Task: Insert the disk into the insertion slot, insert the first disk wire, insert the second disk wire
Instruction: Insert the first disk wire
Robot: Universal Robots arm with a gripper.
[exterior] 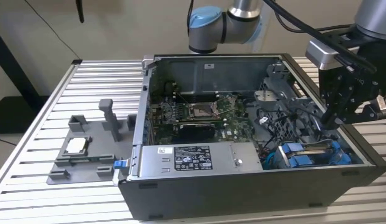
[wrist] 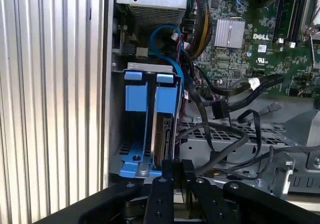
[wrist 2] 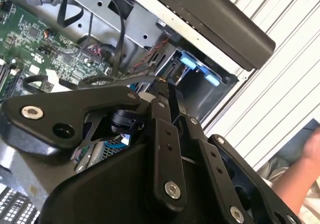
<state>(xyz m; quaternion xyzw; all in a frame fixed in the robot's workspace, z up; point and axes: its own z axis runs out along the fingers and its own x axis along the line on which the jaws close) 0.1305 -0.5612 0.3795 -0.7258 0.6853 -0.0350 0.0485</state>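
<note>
**Disk (exterior: pixel 315 150) in slot (wrist: pixel 116 119), gripper (exterior: pixel 334 125) over the cage**

- Nearest, lower right of the exterior view: the disk stands on edge in its blue carrier (exterior: pixel 292 157), down in the slot at the near corner of the case (exterior: pixel 242 196).
- First wrist view: the disk (wrist: pixel 162 134) shows as a thin dark edge between the carrier's blue rails (wrist: pixel 136 97). The grey cage wall is just beside them.
- Second wrist view: the carrier's blue tabs (wrist 2: pixel 192 63) sit at the mouth of the cage.
- Power supply (exterior: pixel 193 158), silver with a label, lies along the near wall, lower centre of the exterior view, just beside the cage.
- Gripper hangs close above the cage, middle right of the exterior view. Both wrist views put it (wrist: pixel 177 173) (wrist 2: pixel 165 92) over the end of the carrier. It is clenched. A black cable's end is in its grasp.
- Black cables (wrist: pixel 225 134) loop loose near the disk. Cannot tell if any is plugged into it.
- Motherboard (exterior: pixel 205 112) lies farther in, centre of the exterior view.
- Grey fixture (exterior: pixel 87 149) sits on the slatted table (exterior: pixel 93 88), middle left, right beside the case.
- Robot arm (exterior: pixel 224 23) rises behind the case, top centre.
- Second wrist view: a person's forearm (wrist 2: pixel 300 176) beyond the table edge.
</note>
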